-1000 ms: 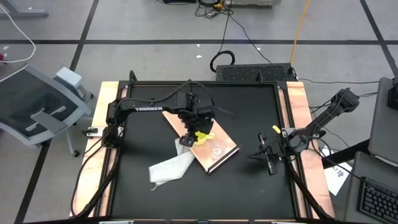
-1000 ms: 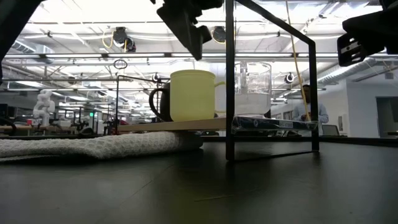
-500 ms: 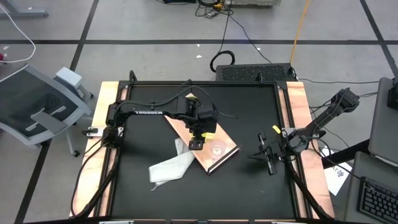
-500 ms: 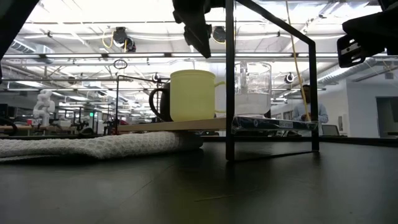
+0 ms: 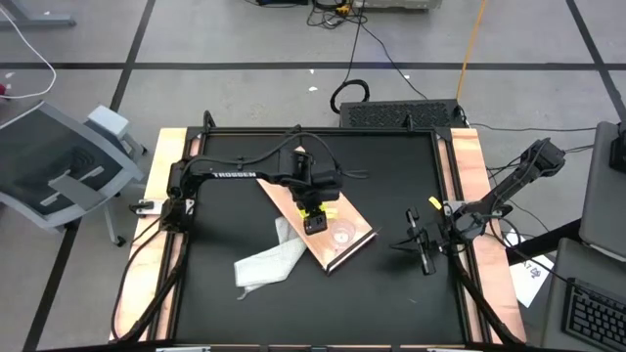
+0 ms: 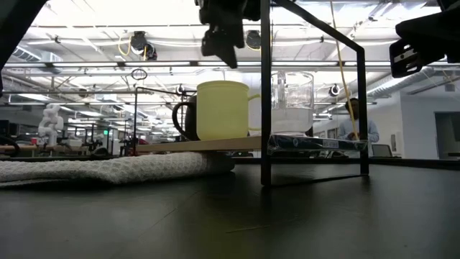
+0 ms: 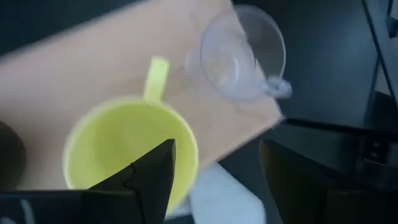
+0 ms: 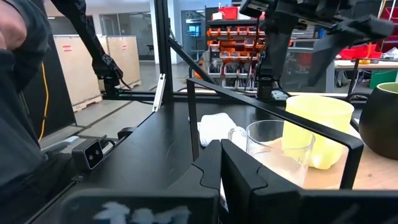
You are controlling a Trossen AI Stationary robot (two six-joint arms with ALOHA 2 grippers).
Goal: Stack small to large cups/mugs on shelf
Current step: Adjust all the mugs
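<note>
A yellow mug [image 7: 127,149], a clear plastic cup [image 7: 242,53] and a dark green mug [image 8: 380,118] stand upright on their bases on the light-wood shelf board [image 5: 337,249]. In the low view the yellow mug [image 6: 223,109] is in the middle, the clear cup [image 6: 291,101] beside it and the dark mug [image 6: 184,119] behind it. My left gripper [image 7: 214,180] hangs open above the yellow mug's near rim, pointing steeply down and clear of it [image 6: 219,39]. At the table's right edge my right gripper [image 5: 423,249] is shut and level.
A white cloth [image 5: 266,261] lies on the black tabletop by the board's near left corner, and the board's edge rests over it [image 6: 108,169]. A black metal frame rings the table; the shelf board's own black metal leg stands in front of the cups in the low view.
My left gripper has rolled about the line it points along while staying above the yellow mug; its fingers have swung toward the table's right side. It has stayed open. The mugs, cup and board have not moved.
</note>
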